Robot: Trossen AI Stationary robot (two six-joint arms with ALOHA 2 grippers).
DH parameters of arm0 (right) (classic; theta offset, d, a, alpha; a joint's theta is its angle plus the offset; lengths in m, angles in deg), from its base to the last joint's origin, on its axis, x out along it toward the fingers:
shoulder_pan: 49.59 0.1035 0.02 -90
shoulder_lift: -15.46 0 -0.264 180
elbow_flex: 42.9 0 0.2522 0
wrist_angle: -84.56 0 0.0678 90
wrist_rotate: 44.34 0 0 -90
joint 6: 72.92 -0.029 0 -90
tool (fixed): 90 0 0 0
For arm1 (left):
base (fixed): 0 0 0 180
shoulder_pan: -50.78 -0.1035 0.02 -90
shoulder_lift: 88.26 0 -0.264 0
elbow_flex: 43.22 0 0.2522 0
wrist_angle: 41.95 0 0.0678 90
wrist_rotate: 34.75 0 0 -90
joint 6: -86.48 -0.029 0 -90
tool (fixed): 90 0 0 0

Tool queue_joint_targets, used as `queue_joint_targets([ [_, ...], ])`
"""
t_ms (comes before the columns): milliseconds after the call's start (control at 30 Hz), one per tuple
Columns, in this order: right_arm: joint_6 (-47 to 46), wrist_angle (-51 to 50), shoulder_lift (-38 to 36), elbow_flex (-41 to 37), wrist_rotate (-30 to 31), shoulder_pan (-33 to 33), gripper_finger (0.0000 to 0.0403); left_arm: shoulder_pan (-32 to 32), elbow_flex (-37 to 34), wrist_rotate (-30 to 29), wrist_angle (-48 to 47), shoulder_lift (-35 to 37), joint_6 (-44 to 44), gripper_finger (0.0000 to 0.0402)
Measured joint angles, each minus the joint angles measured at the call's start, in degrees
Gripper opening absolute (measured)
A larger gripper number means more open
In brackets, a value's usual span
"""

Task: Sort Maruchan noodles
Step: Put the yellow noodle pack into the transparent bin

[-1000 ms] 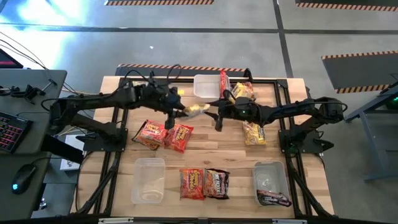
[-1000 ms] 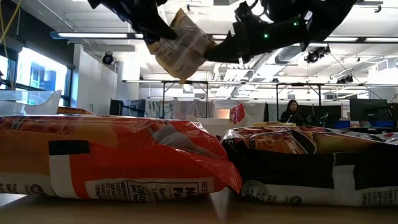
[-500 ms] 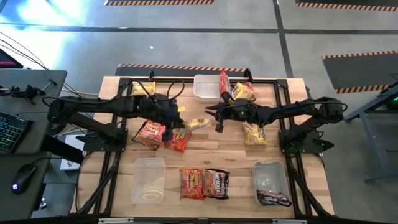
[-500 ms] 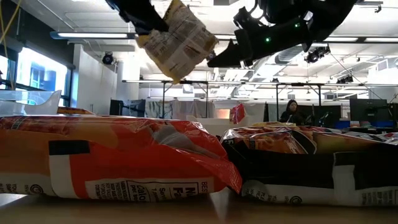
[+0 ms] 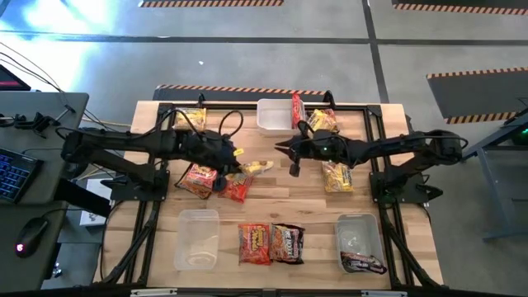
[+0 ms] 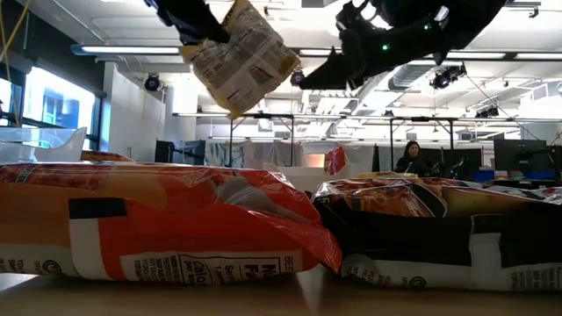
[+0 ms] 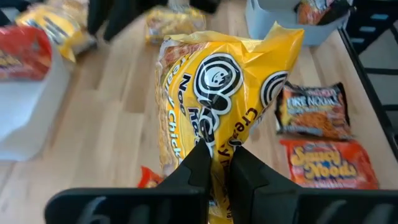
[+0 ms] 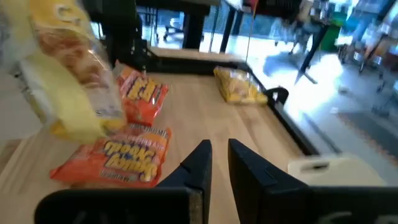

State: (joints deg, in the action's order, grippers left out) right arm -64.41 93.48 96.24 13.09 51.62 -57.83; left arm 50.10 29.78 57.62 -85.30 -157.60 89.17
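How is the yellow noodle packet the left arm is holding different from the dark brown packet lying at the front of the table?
The yellow packet hangs in the air, pinched by the left gripper; the dark brown packet lies flat on the table. The yellow one hangs by itself above the table; the brown one sits right beside a red-orange packet. Wrapper colours differ: bright yellow versus dark brown. Both are flat, crinkly, rectangular noodle packets.

Two dark jointed arms, black cables, flat black fingers [image 7: 214, 168].

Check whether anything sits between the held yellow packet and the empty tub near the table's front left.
A red-orange noodle packet does. The left end effector holds the yellow packet in the air; bare wood lies before the empty tub.
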Motion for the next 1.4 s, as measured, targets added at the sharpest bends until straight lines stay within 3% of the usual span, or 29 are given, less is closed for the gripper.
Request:
queue_joint_targets([
  [200, -0.7, -5.7, -0.9, 0.0, 0.0, 0.4, 0.0037, 2.1, 0.5, 1.1, -7.6, 0.6, 6.1, 0.0014],
  [400, 0.7, -5.2, 0.5, 0.0, 0.1, 0.4, 0.0037, 6.5, 6.5, 2.1, -19.6, -0.1, 14.9, 0.0014],
  [600, 2.9, -4.8, 0.6, 0.0, 0.1, -0.1, 0.0037, 12.4, 13.0, 7.6, -27.6, -0.3, 26.6, 0.0013],
  [733, 3.4, -4.7, 0.6, 0.0, 0.0, -1.3, 0.0037, 17.9, 14.1, 13.5, -27.5, -0.3, 37.7, 0.0013],
  [933, 3.4, -4.6, 0.6, 0.0, -0.2, -2.4, 0.0037, 27.8, 13.8, 13.6, -30.1, -2.9, 49.4, 0.0013],
  [1133, 3.4, -4.4, 0.6, 0.0, -0.4, -2.4, 0.0037, 34.1, 12.2, 12.5, -29.5, -7.3, 54.3, 0.0004],
  [1400, 3.4, -4.4, 0.6, 0.0, -0.4, -2.4, 0.0037, 36.8, 10.6, 12.5, -27.3, -11.7, 54.1, 0.0002],
])
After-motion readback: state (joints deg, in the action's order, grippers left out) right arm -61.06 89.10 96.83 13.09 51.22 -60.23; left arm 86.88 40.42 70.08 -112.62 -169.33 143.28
